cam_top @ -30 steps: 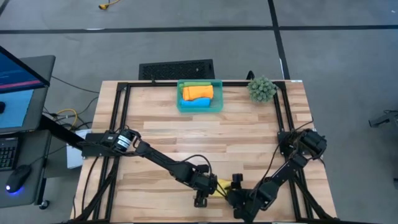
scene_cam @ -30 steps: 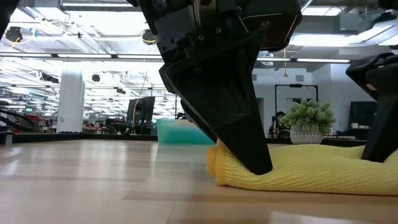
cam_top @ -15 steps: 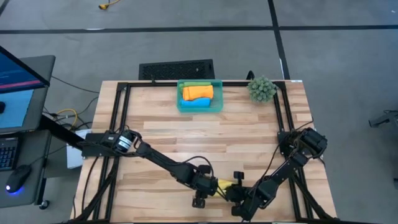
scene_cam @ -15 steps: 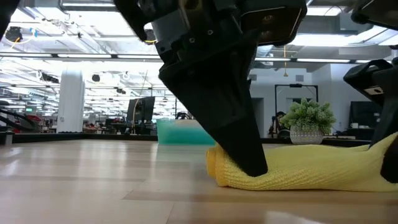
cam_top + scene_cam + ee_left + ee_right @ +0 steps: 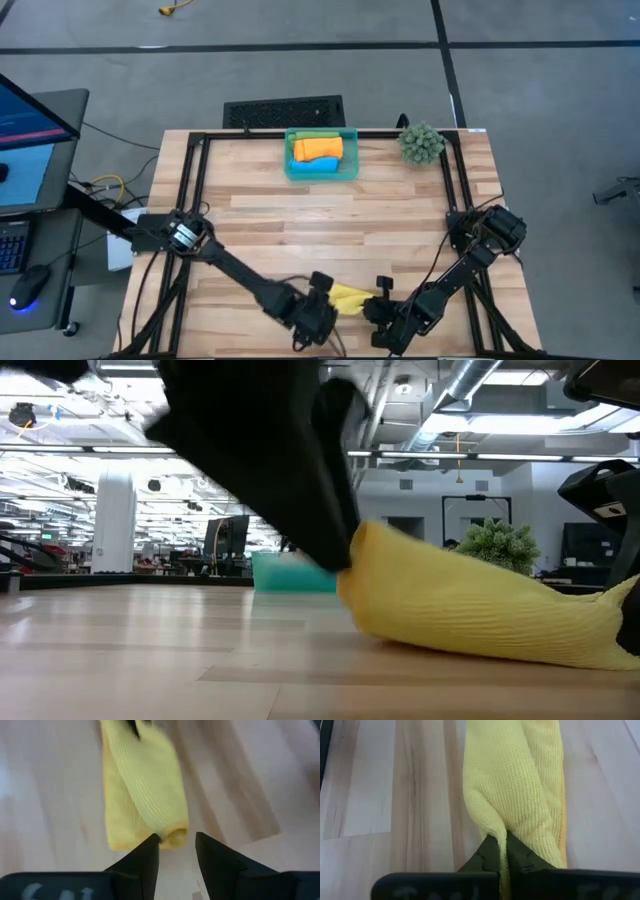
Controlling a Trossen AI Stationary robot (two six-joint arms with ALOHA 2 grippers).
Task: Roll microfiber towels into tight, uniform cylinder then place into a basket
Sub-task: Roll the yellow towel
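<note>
The yellow microfiber towel (image 5: 348, 298), rolled into a stubby cylinder, lies near the table's front edge between my two grippers. My left gripper (image 5: 322, 300) is at its left end and my right gripper (image 5: 380, 303) at its right end, the left part open and the right shut on it. In the low view the roll (image 5: 470, 610) slopes down from its raised left end to its right end. The teal basket (image 5: 349, 160) stands at the table's far middle. It holds the orange (image 5: 318, 149), blue (image 5: 312, 166) and green (image 5: 312, 134) rolled towels. My left gripper (image 5: 177, 839) has the roll's left end (image 5: 172, 827) between its two fingertips, only at their free ends. The fingers lie along the roll, coming from the table's left. That end (image 5: 360, 545) is raised and the roll tilts down toward the right. My right gripper (image 5: 502, 840) pinches a fold of cloth at the roll's right end (image 5: 500, 822) between its two shut fingers. The fingers come from the table's right, along the roll. That end (image 5: 615, 630) stays low by the table.
A spiky green plant ball (image 5: 421, 143) sits at the far right corner. Black frame rails (image 5: 200, 170) run along the table's left, right and far sides. Bare wood lies between the towel and the basket.
My right gripper has shut on the roll's right end. My left gripper has risen and tipped, raising the roll's left end off the table. The right end has stayed low, so the roll now slants.
</note>
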